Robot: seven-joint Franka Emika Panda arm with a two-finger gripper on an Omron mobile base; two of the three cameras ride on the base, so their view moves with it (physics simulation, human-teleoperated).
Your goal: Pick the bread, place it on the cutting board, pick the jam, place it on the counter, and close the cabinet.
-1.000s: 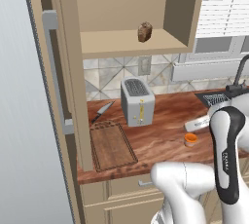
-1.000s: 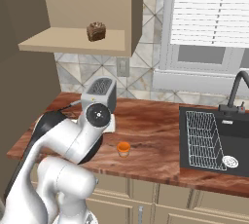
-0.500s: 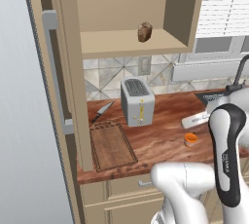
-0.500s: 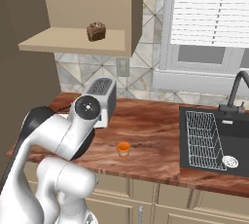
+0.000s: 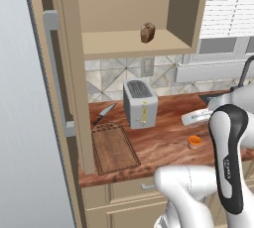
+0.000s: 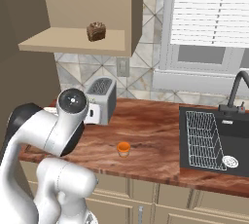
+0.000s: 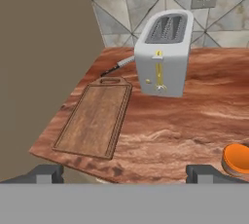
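we see the bread [image 5: 147,32] on the lower shelf of the cabinet [image 5: 129,43], upright, near the shelf's front edge and towards its right side; from the right base view it is the same dark lump [image 6: 96,31] with a paler face, alone on the shelf [image 6: 73,40]. the cabinet door [image 5: 55,73] stands swung out to the left, edge-on to us, with its long silver handle [image 5: 54,68] on the outer face

below, on the counter [image 5: 163,138], the board [image 5: 114,148] lies flat at the left end, bare, its handle end towards the wall. a knife [image 5: 103,114] lies just behind the board, blade pointing at the toaster [image 5: 140,103], which stands upright to the board's right, apart from it. the jam [image 5: 194,142] sits on the counter well to the right of the toaster and nearer the front edge; from the right base view the jar [image 6: 123,148] stands clear of everything, between the toaster [image 6: 101,100] and the sink [image 6: 216,142]

in the hand view our gripper [image 7: 124,173] is released, its 2 tips spread wide at the bottom edge with nothing between them. it looks down over the front of the counter [image 7: 185,121], with the board [image 7: 96,118] left, the toaster [image 7: 162,52] ahead, and the jam [image 7: 237,159] close by the right fingertip [image 7: 206,173], not touching as far as we can tell
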